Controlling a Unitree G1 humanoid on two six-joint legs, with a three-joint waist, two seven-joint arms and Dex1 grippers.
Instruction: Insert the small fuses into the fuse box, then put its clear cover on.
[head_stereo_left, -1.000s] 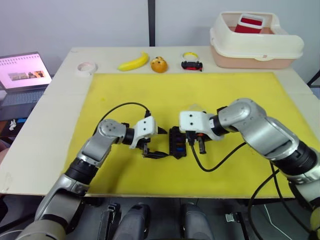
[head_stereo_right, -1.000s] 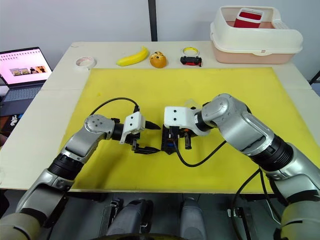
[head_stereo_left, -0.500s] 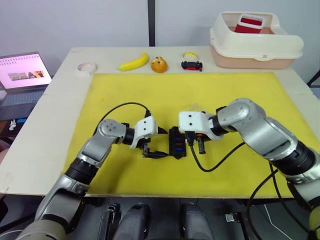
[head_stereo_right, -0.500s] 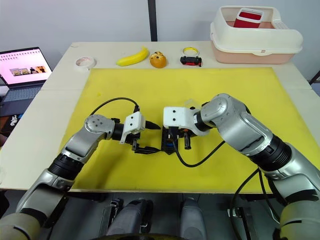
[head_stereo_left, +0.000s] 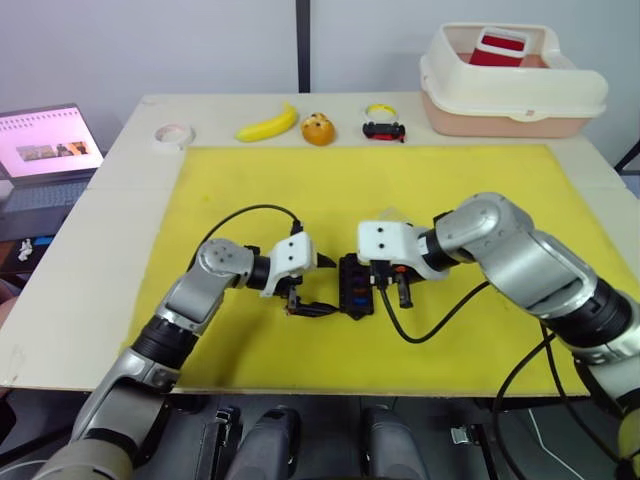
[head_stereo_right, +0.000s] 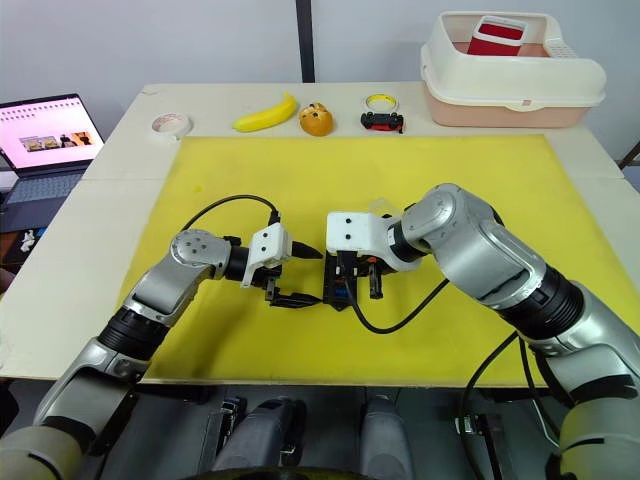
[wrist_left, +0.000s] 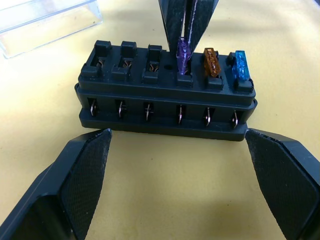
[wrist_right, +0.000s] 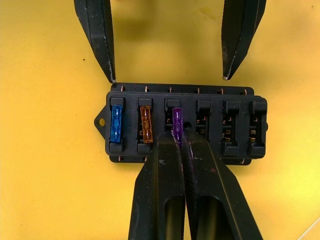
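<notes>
Right wrist view showed the black fuse box (wrist_right: 182, 122) on the mat (wrist_right: 45, 150) with six slots: blue, orange and purple fuses (wrist_right: 177, 124) seated, three empty. Right gripper (wrist_right: 181, 141) pinched the purple one; left gripper (wrist_left: 182, 182) stood spread beside the box.

clear cover (wrist_left: 47, 20) cut off at edge — purple fuse (wrist_right: 177, 124) base hidden

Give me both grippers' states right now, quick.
Left gripper: open, fingers spread along one long side of the fuse box, not touching it.
Right gripper: shut on the purple fuse, standing in the box's third slot.
</notes>
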